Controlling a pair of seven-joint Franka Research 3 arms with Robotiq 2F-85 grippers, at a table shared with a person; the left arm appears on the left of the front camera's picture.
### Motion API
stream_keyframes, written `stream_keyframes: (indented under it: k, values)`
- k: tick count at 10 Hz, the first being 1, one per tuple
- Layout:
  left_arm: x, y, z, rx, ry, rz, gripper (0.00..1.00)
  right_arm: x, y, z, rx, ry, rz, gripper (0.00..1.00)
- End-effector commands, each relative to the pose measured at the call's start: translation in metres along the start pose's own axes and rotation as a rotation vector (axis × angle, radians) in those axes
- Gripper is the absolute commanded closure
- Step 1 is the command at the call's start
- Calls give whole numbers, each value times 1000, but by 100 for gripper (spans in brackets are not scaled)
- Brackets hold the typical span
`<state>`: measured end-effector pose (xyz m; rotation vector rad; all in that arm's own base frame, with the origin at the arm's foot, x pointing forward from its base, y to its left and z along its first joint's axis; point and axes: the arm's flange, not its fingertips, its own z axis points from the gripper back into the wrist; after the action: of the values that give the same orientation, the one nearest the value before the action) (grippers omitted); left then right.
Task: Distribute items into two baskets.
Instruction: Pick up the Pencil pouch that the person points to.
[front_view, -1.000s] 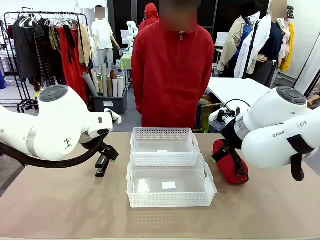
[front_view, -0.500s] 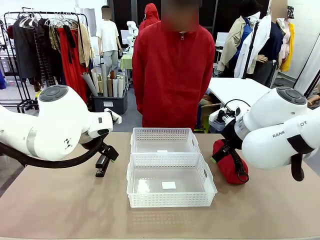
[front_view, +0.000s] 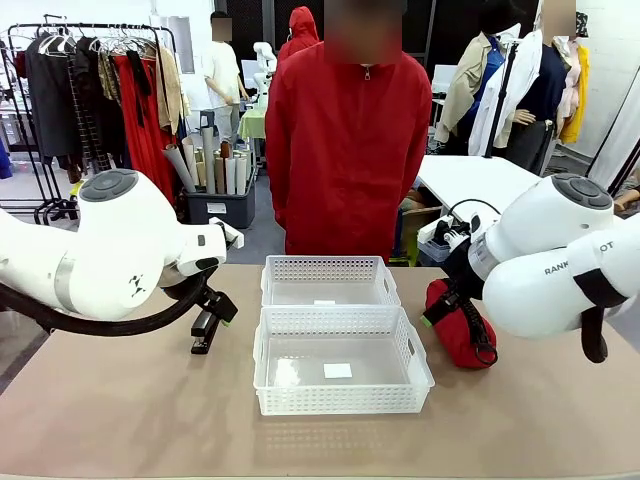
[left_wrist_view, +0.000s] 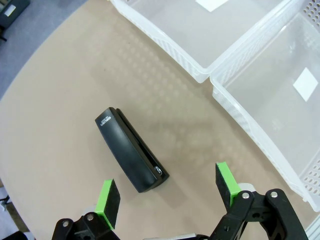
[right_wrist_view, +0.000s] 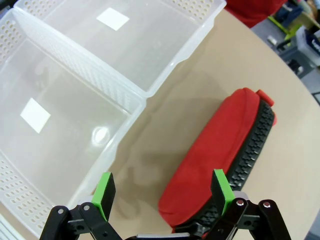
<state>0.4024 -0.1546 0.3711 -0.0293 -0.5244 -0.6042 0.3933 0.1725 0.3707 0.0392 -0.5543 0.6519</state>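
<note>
White near basket (front_view: 340, 400): sits mid-tabletop (front_view: 130, 410), closest to the robot; holds nothing but its small label; likely centred so either arm can reach it
Black stapler (left_wrist_view: 131, 157): lies flat on the tabletop, off the near basket's left side and well apart from its wall; not yet sorted
Left pincer (left_wrist_view: 167, 192): jaws wide, holding nothing; hangs over the stapler's near end, off the near basket's left side; green pads straddle the body without touching it, which reads as lining up a grasp across its narrow width
Red pouch (right_wrist_view: 215, 160): rests on the tabletop just off the near basket's right side, black zipper edge turned away from the basket; not yet sorted
Right pincer (right_wrist_view: 162, 190): jaws wide, empty; poised above the pouch's near end, one pad over the red fabric and the other over bare tabletop beside the near basket; probably staged for a pick
Far basket (front_view: 330, 268): butted against the near basket's far wall; empty but for its label; one item each looks the plan
Person (front_view: 345, 140): stands beyond the near basket, past the far basket; hands out of sight
Change: arms, items and baskets match a second ago; a figure far behind has shifted slightly
</note>
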Motion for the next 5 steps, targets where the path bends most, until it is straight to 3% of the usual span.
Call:
stream_keyframes:
  k: [1, 3, 5]
  values:
    - [8, 9, 19, -43, 40, 7, 0, 15, -1, 18, 87, -2, -27, 0]
    - [15, 19, 30, -63, 61, 12, 0, 26, -4, 29, 136, -3, -52, 0]
    - [23, 29, 42, -178, 60, 51, 0, 37, -14, 36, 224, 18, -131, 0]
